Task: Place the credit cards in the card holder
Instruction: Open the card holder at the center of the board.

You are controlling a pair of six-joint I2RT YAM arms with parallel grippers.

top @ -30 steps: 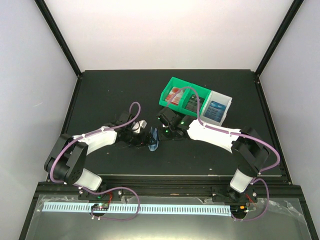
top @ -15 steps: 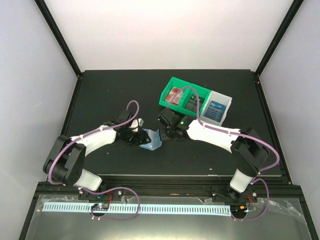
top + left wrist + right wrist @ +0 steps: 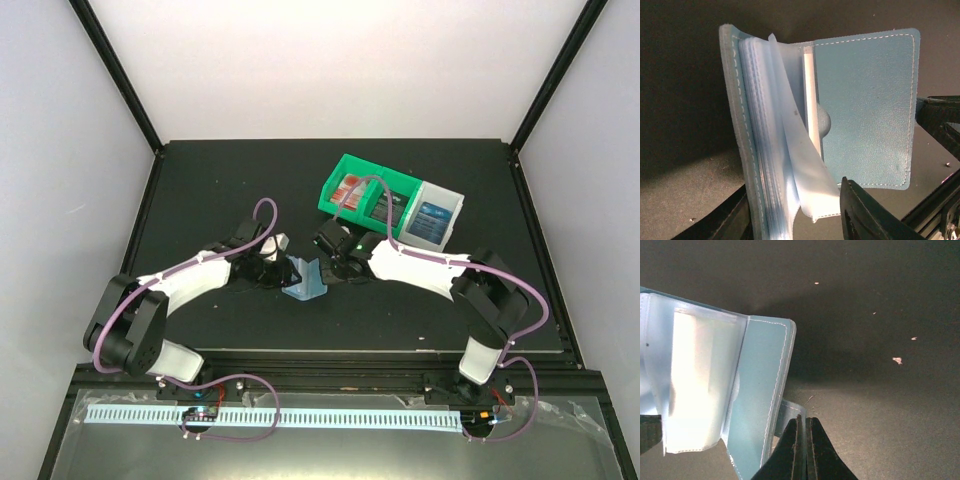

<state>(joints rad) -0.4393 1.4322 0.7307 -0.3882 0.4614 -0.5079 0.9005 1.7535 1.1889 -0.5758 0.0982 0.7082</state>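
Your card holder stands open on the tabletop, set between your two hands, with its covers spread and its clear pockets fanned out from the spine.

Your left hand comes at the card holder from its left side. The jaws are partly apart and straddle the lower edge of the pocket stack together with the cover behind it. One finger lies against the outside of that cover, and the other is right at the edge of the loose clear pocket. You cannot tell whether they are pressing on the stack.

Your right hand is on the other side of the card holder. Its jaws are closed tight, and the clasp tab that sticks out from the free cover is pinched at their tips.

The credit cards are not in the card holder. Beyond it and to its right, near but not touching, a green bin holds red-and-white cards in one compartment and a dark card in the next. Touching that bin on the side away from the card holder, a white bin holds a blue card.
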